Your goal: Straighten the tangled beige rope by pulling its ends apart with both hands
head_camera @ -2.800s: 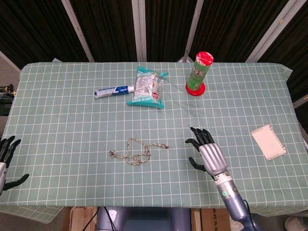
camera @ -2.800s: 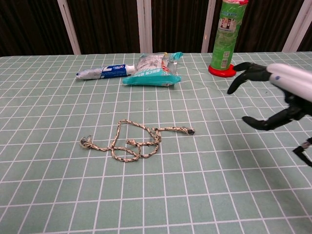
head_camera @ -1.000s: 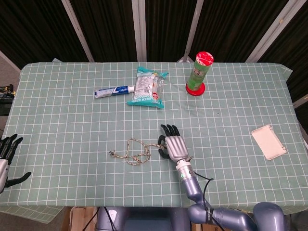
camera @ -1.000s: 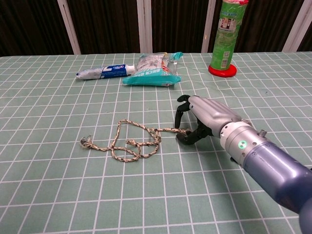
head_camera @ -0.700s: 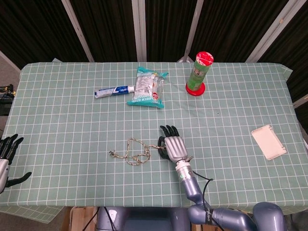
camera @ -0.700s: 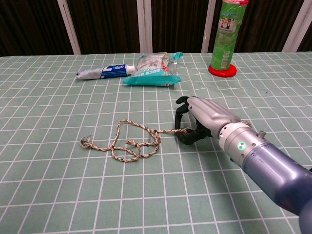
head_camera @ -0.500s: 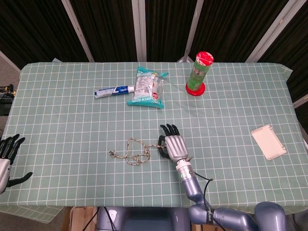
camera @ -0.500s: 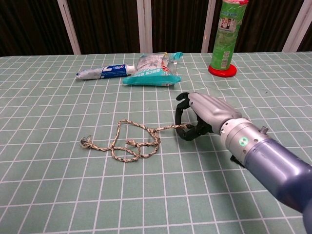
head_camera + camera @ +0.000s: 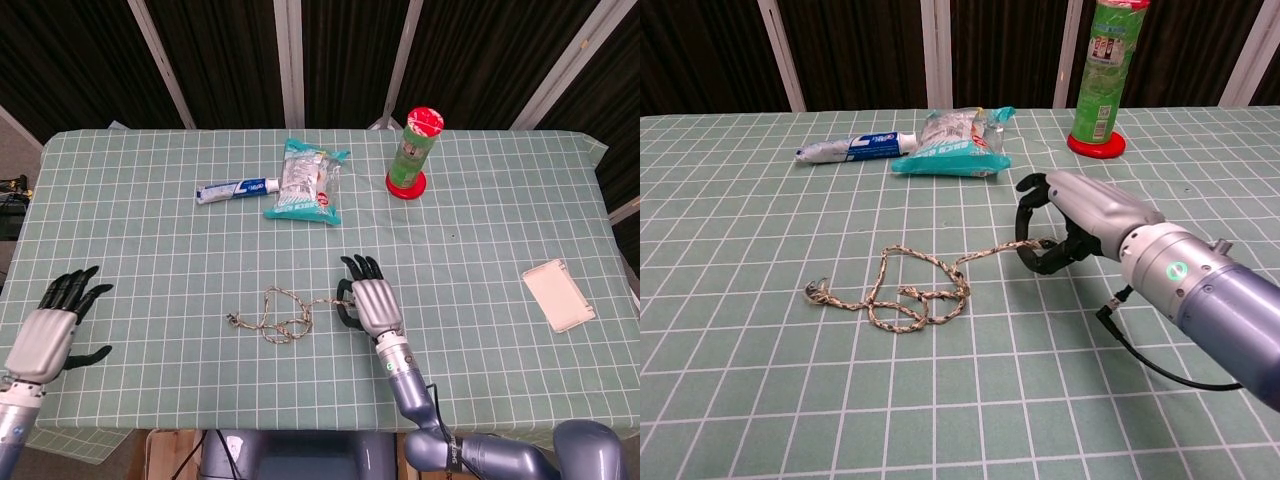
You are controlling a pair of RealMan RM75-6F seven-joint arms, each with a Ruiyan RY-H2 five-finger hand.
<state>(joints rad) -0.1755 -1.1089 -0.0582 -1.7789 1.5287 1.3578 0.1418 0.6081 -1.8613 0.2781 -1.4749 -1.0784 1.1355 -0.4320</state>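
Note:
The beige rope [image 9: 915, 285] lies in tangled loops on the green checked cloth, its left end [image 9: 817, 292] free on the table. In the head view the rope [image 9: 285, 314] sits near the table's front middle. My right hand [image 9: 1070, 228] pinches the rope's right end between thumb and fingers and holds it slightly above the cloth, so a short strand rises toward it. The same right hand [image 9: 368, 302] shows just right of the tangle. My left hand [image 9: 52, 331] hovers over the front left corner with fingers spread, holding nothing, far left of the rope.
A toothpaste tube [image 9: 238, 189] and a teal snack packet [image 9: 303, 181] lie behind the rope. A green canister with a red lid [image 9: 413, 150] stands at the back right. A white flat box [image 9: 558, 294] lies near the right edge.
My right hand has lifted the rope's right end a little. My left hand has come in over the front left corner.

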